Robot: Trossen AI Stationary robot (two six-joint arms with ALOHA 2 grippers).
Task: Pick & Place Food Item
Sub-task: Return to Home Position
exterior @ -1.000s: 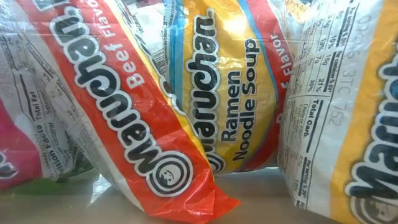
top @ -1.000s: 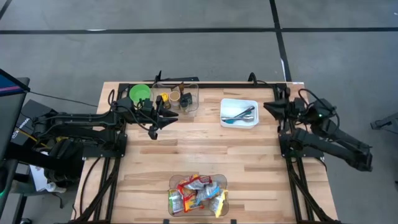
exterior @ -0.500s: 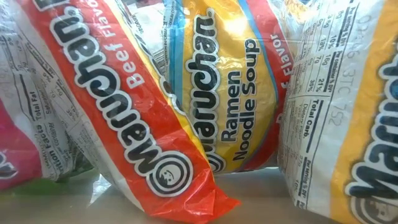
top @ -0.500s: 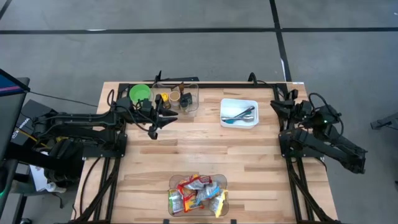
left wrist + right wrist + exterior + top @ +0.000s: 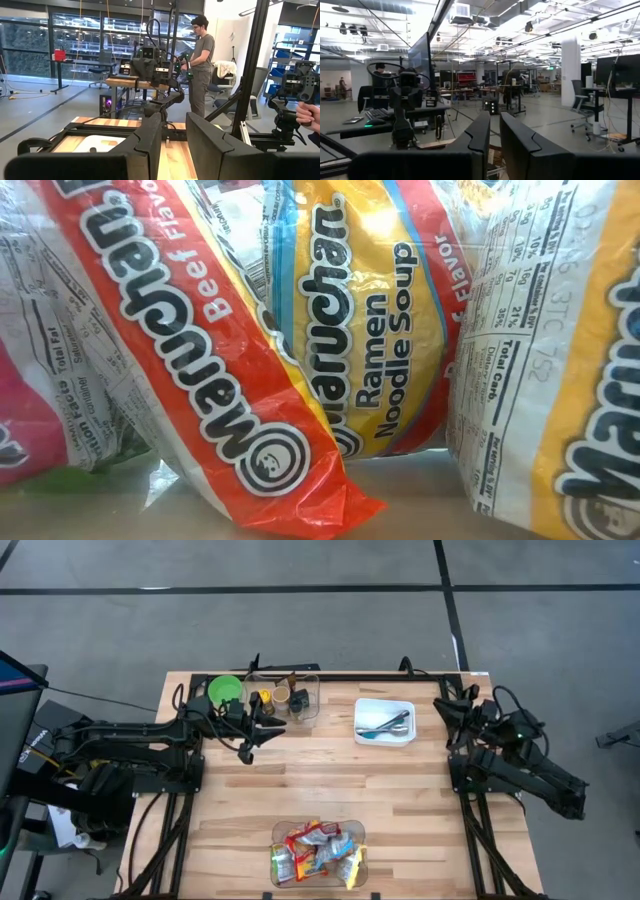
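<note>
The food items are ramen packets heaped in a clear bin [image 5: 318, 852] at the table's near edge. The low view shows them up close: an orange-banded beef packet [image 5: 190, 350] leans across a yellow one [image 5: 375, 330]. My left gripper [image 5: 268, 730] hovers over the far-left part of the table, pointing level toward the right edge. It is slightly open, with nothing between its fingers [image 5: 174, 131]. My right gripper [image 5: 443, 705] is drawn back by the table's far right corner. It is slightly open and empty [image 5: 495, 127]. Both are far from the bin.
A white tray [image 5: 385, 735] holding utensils sits far right of centre. A clear box with cups [image 5: 283, 697] and a green bowl [image 5: 225, 690] stand at the far edge beside my left gripper. Bare wood lies mid-table. A person [image 5: 200, 55] stands beyond the table's right side.
My right arm has folded back and sunk a little. Its gripper has drawn toward the table's right edge and swung to point more toward the far edge. It stays slightly open. My left arm has kept still.
</note>
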